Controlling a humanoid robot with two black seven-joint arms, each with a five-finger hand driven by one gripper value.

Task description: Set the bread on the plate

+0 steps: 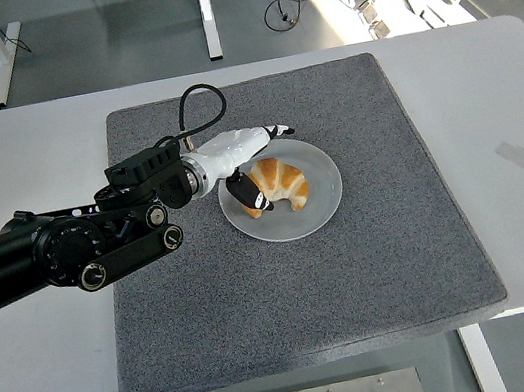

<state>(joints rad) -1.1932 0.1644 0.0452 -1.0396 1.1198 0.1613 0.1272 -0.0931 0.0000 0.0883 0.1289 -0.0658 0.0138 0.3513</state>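
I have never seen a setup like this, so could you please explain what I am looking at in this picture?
This is one view from a camera high on a humanoid robot, looking down over its white table. The black arm coming in from the left is the robot's left arm, ending in a white five-fingered left hand. A grey mat covers the middle of the table, and on it sits a pale round plate. A croissant lies on the plate. The hand's fingers are spread around the croissant, one dark fingertip beside it, so it seems released rather than gripped. The right arm is out of view.
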